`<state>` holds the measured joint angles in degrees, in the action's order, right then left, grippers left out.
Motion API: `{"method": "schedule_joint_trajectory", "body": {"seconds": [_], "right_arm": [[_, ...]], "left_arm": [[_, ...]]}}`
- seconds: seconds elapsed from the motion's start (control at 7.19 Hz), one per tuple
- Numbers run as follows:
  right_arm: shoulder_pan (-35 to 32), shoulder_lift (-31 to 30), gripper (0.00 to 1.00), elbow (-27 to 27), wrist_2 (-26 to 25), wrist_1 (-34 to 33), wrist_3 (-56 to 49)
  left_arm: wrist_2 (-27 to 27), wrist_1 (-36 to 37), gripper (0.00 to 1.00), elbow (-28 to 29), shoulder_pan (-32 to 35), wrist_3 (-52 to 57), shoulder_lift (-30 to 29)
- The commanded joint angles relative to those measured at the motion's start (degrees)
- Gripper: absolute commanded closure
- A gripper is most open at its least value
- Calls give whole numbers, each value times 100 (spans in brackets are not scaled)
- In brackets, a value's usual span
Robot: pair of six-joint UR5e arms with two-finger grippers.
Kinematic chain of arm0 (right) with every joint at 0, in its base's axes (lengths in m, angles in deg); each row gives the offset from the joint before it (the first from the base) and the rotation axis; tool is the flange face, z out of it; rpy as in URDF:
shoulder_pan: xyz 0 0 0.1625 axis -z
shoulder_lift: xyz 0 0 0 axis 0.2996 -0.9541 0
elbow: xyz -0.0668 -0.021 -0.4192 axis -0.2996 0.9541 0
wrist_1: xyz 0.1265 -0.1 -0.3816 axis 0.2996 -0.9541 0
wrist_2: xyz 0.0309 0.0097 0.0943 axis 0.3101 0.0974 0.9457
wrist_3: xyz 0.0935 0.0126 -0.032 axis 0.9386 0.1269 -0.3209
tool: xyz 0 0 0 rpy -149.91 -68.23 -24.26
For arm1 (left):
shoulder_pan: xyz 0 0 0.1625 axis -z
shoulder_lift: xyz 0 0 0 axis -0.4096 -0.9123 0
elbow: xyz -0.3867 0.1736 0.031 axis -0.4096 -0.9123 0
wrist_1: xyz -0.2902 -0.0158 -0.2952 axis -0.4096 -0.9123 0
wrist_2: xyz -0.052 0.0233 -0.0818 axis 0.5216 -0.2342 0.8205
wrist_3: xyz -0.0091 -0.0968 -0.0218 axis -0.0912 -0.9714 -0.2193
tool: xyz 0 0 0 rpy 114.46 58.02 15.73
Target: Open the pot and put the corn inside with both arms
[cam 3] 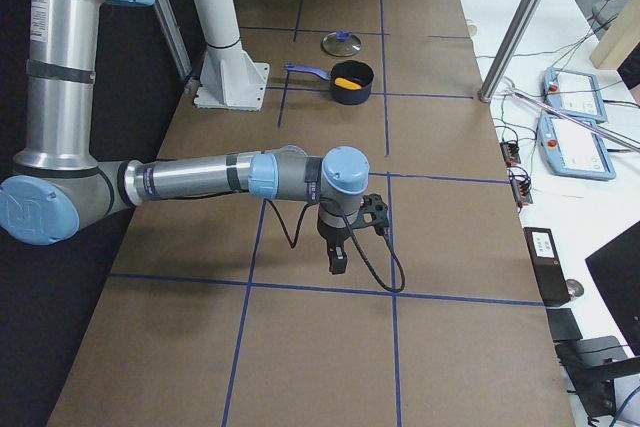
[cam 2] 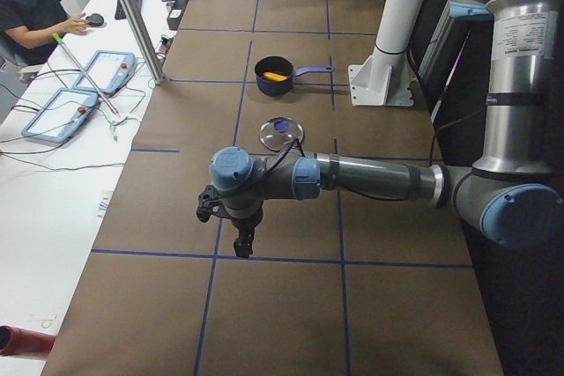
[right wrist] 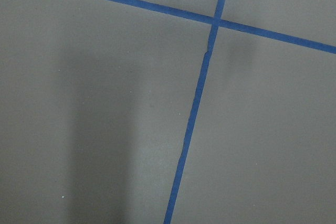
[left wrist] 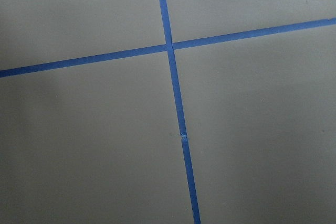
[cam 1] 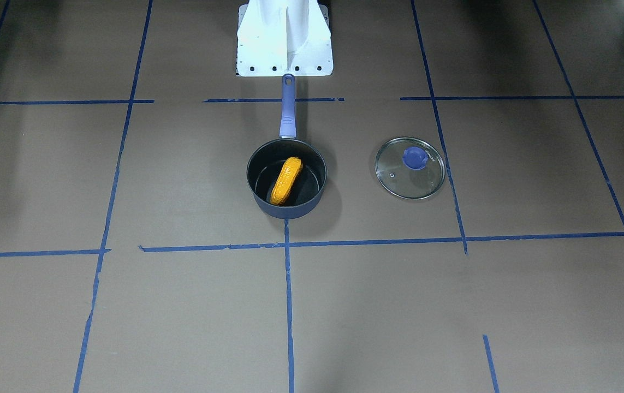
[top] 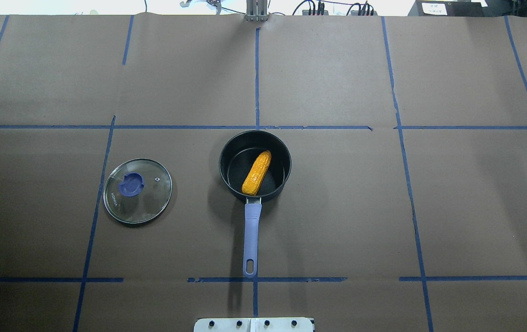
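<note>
Pot: I see the pot standing upright on the brown table, uncovered, with its lavender handle pointing straight at the white base.
Corn: the corn lies inside the pot on the black bottom, slanted across it, with one end toward the handle side.
Lid: the lid lies flat on the table to the robot's left of the pot, well apart from it, with its blue knob facing up.
Left arm: the left arm reaches out low over the table, far from the pot on the lid's side, with the left gripper pointing down.
Right arm: the right arm does the same on the pot's other side, with the right gripper pointing down.
Claws: both show up only in the side views, so I cannot tell whether either is open or closed.
Wrist cameras: each shows me only brown paper crossed by blue tape.
</note>
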<state>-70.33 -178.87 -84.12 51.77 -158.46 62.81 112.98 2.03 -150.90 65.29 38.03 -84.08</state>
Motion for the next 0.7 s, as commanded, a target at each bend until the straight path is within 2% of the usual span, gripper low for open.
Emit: {"method": "schedule_joint_trajectory", "body": {"seconds": [0.0,0.56], "right_arm": [[-3,0,0,29,-19,0,-64],[-3,-9,0,186,-36,9,-135]], "left_arm": [[-18,1,0,-36,0,-3,-7],[-27,19,0,-71,0,23,20]]}}
